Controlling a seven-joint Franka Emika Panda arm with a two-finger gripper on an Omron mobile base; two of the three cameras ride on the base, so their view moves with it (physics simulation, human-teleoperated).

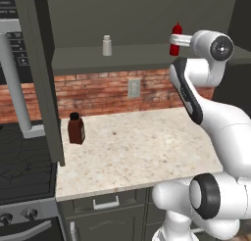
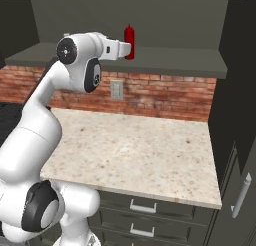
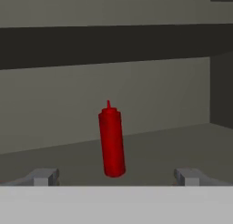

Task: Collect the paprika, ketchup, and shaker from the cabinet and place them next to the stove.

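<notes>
- The gripper [image 3: 116, 176] stands wide open at the mouth of the cabinet [image 1: 147, 59], its two fingertips [image 3: 43, 176] far apart and clamped on nothing.
- The ketchup [image 3: 111, 141] stands upright on the cabinet's shelf straight ahead of the gripper, centred between the fingertips but just beyond them, untouched.
- From the left base view the ketchup [image 1: 175, 39] rises directly behind the hand, which covers its middle; from the right base view the bottle [image 2: 129, 40] sits against the hand's end.
- The shaker [image 1: 107, 45] stands on the same shelf, well apart to the gripper's left.
- The paprika [image 1: 76, 129] stands far below the gripper on the counter [image 1: 142, 152], at the edge beside the stove [image 1: 24, 171].
- The stove is cut off by the frame's edge.
</notes>
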